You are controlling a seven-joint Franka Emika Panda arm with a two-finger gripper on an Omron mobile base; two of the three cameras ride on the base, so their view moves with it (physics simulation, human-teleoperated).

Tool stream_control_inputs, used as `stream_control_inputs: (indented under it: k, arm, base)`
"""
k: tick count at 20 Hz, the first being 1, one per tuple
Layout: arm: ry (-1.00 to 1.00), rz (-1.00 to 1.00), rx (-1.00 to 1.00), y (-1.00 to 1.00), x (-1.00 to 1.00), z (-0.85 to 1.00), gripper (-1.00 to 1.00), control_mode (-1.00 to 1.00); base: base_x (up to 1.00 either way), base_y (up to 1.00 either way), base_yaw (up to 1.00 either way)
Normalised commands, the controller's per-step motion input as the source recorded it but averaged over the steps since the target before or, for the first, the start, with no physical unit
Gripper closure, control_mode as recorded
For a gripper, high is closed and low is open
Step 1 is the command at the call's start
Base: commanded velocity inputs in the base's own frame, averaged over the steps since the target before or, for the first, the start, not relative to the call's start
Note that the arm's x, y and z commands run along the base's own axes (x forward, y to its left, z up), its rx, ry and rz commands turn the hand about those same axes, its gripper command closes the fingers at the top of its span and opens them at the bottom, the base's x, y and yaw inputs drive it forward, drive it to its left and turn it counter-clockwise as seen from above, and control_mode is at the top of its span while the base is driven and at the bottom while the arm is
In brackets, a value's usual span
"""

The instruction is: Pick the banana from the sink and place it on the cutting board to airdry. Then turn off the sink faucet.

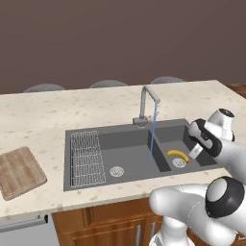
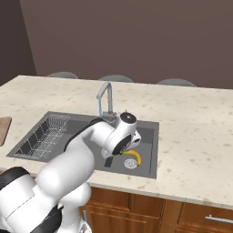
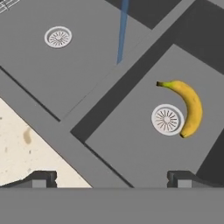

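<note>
Your gripper (image 3: 112,178), jaws wide apart and empty, hovers above the sink's (image 1: 77,132) small right basin. The banana (image 3: 189,106) lies beyond, curled beside the drain (image 3: 167,119), long axis running near-to-far.

- My arm (image 1: 192,206) is glossy white, built from fat rounded links with a smooth shell.
- Its joints carry dark caps: a big black disc with a grey centre sits at the lower joint (image 1: 225,192).
- The wrist link (image 2: 123,136) has a black band and a small grey cap.
- The end effector (image 3: 111,177) ends in two small, dark, blocky finger tips (image 3: 41,178).
</note>
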Motion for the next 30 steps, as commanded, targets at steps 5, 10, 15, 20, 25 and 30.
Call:
stream_control_inputs:
  k: [5, 10, 15, 20, 25, 30]
  arm:
    - [0.00, -0.05, 0.00, -0.01, 0.19, -0.07, -1.00, -1.00]
    - [0.00, -0.09, 0.00, -0.02, 0.12, -0.07, -1.00, -1.00]
    - [0.00, -0.08, 0.00, 0.00, 0.16, -0.10, -1.00, -1.00]
    - [0.00, -0.02, 0.00, 0.00, 0.15, -0.20, -1.00, -1.00]
    - [0.01, 0.00, 0.00, 0.00, 0.16, -0.25, -1.00, -1.00]
    - [0.02, 0.00, 0.00, -0.05, 0.21, -0.17, -1.00, -1.00]
  base:
    - [0.00, 0.00, 0.00]
    - [0.00, 0.00, 0.00]
    - [0.00, 0.00, 0.00]
    - [0.00, 0.00, 0.00]
    - [0.00, 0.00, 0.00]
    - [0.00, 0.00, 0.00]
